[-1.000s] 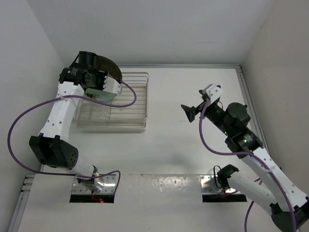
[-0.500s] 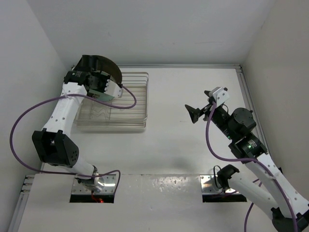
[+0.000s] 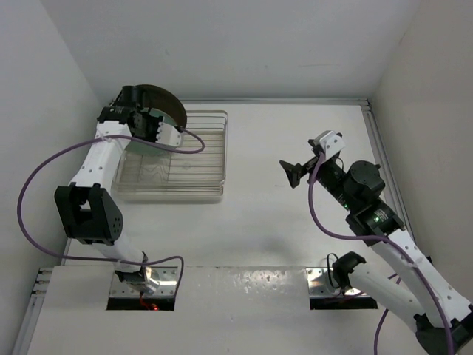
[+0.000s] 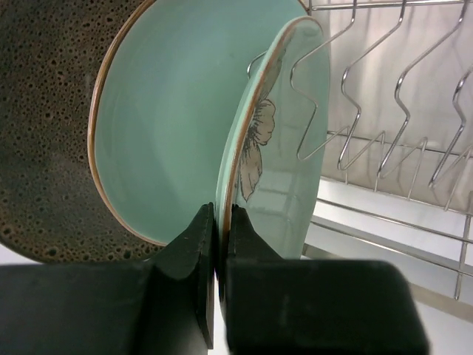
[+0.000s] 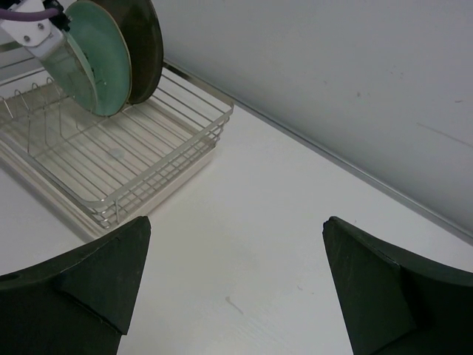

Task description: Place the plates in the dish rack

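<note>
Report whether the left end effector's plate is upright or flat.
Upright, on edge: the left end effector grips the flowered plate by its rim, beside the other mint plate and brown plate, also standing.

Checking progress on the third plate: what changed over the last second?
The left gripper, still clamped on a mint plate, lowered it into the dish rack, beside the brown plate and other mint plate. Rack, those plates and the open right gripper stayed roughly put.

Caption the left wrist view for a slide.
Left gripper grips the flowered mint plate on edge beside the second mint plate and brown plate at the dish rack prongs.
</note>
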`<act>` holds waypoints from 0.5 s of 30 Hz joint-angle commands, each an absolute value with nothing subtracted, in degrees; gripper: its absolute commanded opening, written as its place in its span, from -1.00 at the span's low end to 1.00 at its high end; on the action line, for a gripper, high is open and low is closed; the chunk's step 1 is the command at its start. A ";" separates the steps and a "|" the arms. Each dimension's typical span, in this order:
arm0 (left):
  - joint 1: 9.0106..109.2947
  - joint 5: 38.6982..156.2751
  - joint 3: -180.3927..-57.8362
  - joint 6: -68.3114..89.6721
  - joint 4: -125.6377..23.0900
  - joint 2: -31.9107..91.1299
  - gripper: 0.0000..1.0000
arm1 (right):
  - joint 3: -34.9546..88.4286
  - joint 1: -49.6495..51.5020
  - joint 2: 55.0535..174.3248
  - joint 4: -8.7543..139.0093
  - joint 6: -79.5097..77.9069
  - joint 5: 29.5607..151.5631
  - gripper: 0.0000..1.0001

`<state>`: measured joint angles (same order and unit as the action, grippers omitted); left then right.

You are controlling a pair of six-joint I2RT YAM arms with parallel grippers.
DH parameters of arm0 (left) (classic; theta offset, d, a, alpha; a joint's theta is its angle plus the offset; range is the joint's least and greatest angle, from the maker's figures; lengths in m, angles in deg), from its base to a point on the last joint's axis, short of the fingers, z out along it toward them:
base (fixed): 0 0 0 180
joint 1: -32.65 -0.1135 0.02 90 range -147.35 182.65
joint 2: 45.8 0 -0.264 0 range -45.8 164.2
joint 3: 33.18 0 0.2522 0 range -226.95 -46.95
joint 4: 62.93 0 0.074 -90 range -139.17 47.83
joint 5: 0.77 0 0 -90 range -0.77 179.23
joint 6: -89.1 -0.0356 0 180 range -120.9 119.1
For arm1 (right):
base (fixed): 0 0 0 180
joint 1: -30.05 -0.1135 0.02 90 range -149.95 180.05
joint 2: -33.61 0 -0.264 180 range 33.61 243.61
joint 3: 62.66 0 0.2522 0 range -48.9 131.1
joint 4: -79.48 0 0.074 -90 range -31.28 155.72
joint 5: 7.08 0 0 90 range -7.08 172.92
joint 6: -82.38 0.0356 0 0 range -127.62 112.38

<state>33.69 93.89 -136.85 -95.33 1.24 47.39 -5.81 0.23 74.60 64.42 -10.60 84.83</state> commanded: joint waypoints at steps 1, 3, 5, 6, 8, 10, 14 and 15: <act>33.18 97.91 -138.53 -95.29 -9.00 48.42 -0.85 | -3.20 0.09 75.53 66.34 -9.20 85.56 0.97; 33.18 98.45 -138.53 -94.77 -9.71 48.42 -0.81 | -3.19 0.17 75.97 65.90 -9.20 85.56 0.97; 33.18 99.94 -138.53 -94.16 -11.20 48.42 -0.78 | -3.28 0.17 75.88 65.90 -8.85 85.38 0.97; 33.18 99.95 -138.53 -93.54 -11.20 48.42 -0.70 | -3.63 0.17 75.88 65.90 -8.76 85.38 0.99; 33.18 101.61 -138.53 -93.54 -11.20 47.73 -0.70 | -3.72 0.08 75.53 65.81 -8.41 85.29 0.99; 33.18 102.40 -137.91 -93.54 -11.82 47.20 -0.60 | -4.16 -0.61 75.53 65.99 -8.32 85.29 0.99; 34.24 101.80 -135.81 -94.06 -12.87 47.19 -0.17 | -3.55 0.17 76.15 66.34 -8.06 85.99 0.99; 34.24 100.92 -135.80 -94.06 -13.39 47.19 -0.10 | -3.46 0.34 76.23 66.16 -7.97 86.17 0.99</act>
<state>33.84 98.92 -136.29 -93.30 -7.26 48.00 -5.70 0.19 76.07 64.16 -8.94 85.05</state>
